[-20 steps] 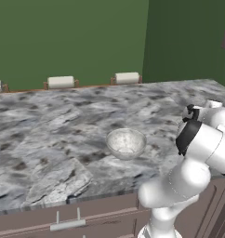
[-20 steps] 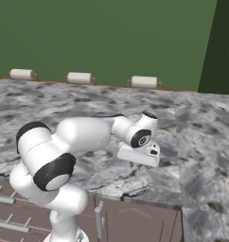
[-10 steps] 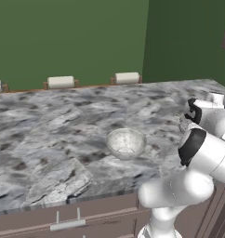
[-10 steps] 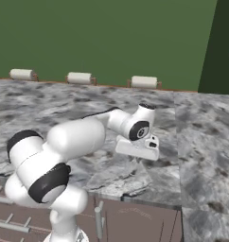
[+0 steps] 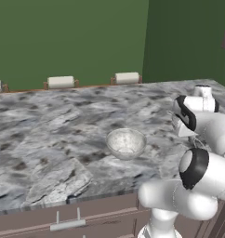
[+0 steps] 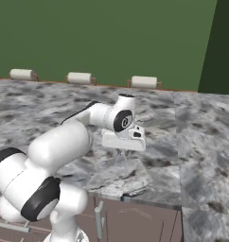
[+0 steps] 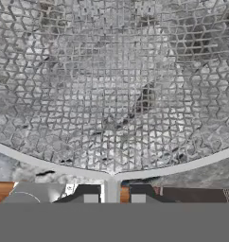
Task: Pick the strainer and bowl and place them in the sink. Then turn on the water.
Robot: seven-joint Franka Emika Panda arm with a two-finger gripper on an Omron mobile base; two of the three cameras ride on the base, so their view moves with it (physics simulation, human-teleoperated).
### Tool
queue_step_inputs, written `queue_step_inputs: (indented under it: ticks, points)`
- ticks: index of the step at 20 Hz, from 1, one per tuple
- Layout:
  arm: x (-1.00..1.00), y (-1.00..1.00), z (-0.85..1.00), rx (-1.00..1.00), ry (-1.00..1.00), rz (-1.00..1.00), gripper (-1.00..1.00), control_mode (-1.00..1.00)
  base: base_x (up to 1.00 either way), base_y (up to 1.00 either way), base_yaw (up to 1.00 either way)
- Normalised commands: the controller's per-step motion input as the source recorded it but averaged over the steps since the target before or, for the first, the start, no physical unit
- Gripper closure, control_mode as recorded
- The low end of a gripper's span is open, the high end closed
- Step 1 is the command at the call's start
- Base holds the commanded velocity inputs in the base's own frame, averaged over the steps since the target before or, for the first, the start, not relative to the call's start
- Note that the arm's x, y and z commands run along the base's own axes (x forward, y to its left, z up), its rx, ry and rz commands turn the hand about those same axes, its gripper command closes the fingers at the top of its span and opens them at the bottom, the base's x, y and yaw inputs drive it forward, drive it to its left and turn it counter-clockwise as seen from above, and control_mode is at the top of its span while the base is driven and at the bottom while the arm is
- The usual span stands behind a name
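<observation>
Small round silver wire-mesh strainer hangs pinched by its handle in the nearly closed jaws of the two-finger gripper, above the grey marble counter; thin-handle hold, so a swing could slip it, probably.

The bowl sits on the table, centre of the left base frame. The strainer spreads across the upper hand frame, its rim just above the end effector at the bottom centre.
</observation>
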Motion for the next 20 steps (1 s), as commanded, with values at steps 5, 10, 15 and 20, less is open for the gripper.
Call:
queue_step_inputs:
  ticks: [5,10,15,20]
  points:
    - [-0.15,0.27,0.34,-0.01,0.0,-0.03,1.0,-1.0,0.0,0.0,0.0]
    - [-0.13,0.29,0.3,0.0,0.0,-0.06,1.0,-1.0,0.0,0.0,0.0]
    - [-0.13,0.13,0.19,0.0,0.0,-0.02,1.0,-1.0,0.0,0.0,0.0]
    - [-0.09,0.01,0.12,0.0,-0.01,0.0,1.0,-1.0,0.0,0.0,0.0]
